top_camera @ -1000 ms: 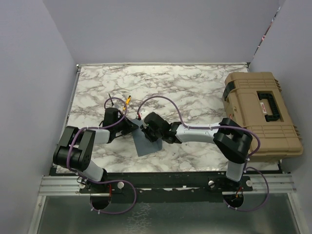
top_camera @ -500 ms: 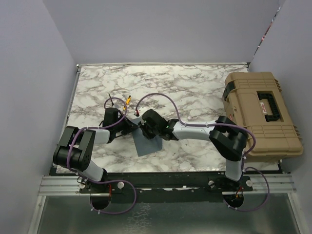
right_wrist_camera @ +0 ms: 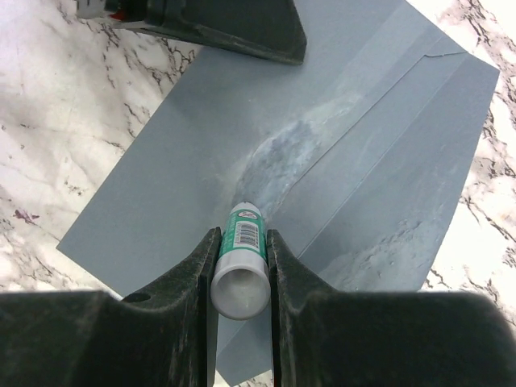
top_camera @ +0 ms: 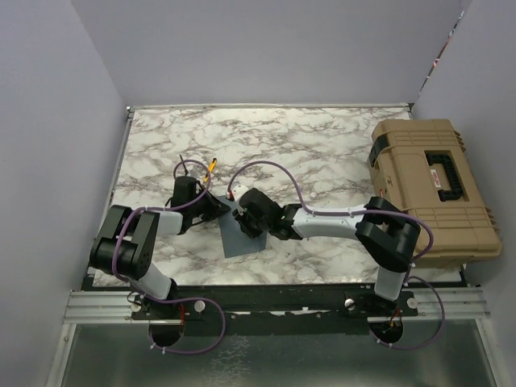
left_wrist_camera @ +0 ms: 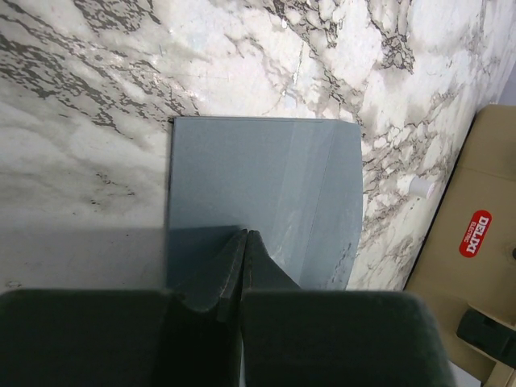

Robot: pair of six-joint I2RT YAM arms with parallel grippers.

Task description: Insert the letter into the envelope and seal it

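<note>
Envelope (right_wrist_camera: 347,153), frame centre, gluing step; right gripper (right_wrist_camera: 242,242) clamps glue stick (right_wrist_camera: 240,282); closed left gripper (left_wrist_camera: 244,242) at its edge; next, press flap shut

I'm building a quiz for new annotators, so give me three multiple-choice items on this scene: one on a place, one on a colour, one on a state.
1. Where does the tan case sit on the table?
A. at its right side
B. at its left side
C. in the middle, between the arms

2. What colour is the envelope?
A. cream
B. grey-blue
C. red

3. How is the right claw?
A. open and empty
B. shut on a glue stick
C. out of view

Answers:
1 A: the top view shows the case at the table's right edge.
2 B: both wrist views show slate grey-blue paper.
3 B: in the right wrist view its fingers clamp the tube, whose far end meets the envelope.
</note>
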